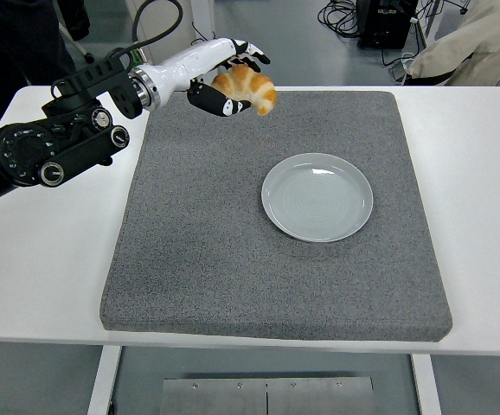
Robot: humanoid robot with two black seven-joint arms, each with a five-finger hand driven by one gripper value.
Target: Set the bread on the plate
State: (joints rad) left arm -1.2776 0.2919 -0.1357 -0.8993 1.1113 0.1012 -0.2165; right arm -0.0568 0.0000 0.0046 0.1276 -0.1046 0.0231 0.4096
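My left hand is shut on a golden croissant and holds it in the air above the far edge of the grey mat. The round pale grey plate lies empty on the mat, to the right of and nearer than the croissant. The left arm reaches in from the left edge. The right arm is out of view.
The mat covers most of the white table. A person in dark clothes stands at the top left, and a beige garment shows at the top right. Cables lie on the floor behind the table.
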